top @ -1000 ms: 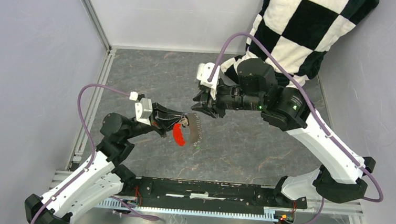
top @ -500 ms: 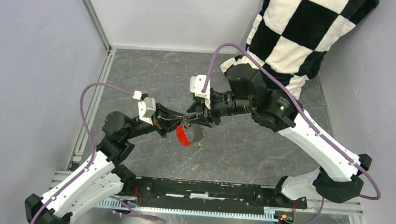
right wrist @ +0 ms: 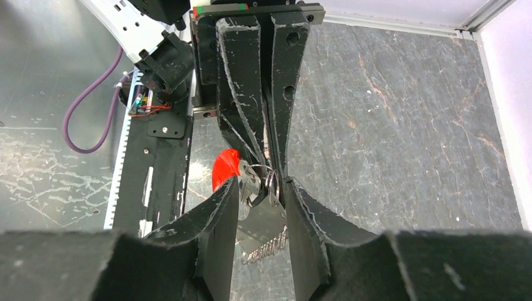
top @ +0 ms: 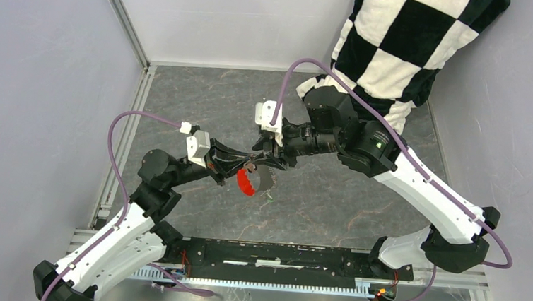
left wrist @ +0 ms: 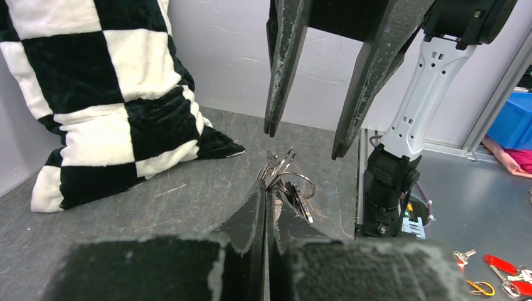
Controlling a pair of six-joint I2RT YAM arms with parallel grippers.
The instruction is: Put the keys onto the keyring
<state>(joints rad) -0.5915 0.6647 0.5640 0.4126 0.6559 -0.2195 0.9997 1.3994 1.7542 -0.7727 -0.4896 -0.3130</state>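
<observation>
The left end effector (top: 243,164) reaches in from 8 o'clock and is closed tight, its two fingers pressed flat together on the keyring (left wrist: 279,168). The keyring is a small bunch of thin wire loops held above the middle of the tabletop (top: 331,197).

The red key (top: 244,182) hangs from the bunch at 6 o'clock of the closed tips. In the right wrist view it shows at 9 o'clock of the loops (right wrist: 224,169). A dark key (left wrist: 300,202) hangs among the loops, and a short chain (right wrist: 263,249) dangles under them.

The right end effector (right wrist: 262,185) comes in from 3 o'clock and is partly open. One finger stands on each side of the bunch and a clear gap lies between them. It grips nothing, though I cannot tell whether a finger brushes the loops. In the left wrist view its tips (left wrist: 304,143) are just past the loops, toward 12 o'clock.

A tiny green piece (top: 269,200) hangs at 5 o'clock of the bunch, too small to make out. A checked pillow (top: 406,40) leans in the 1 o'clock corner
</observation>
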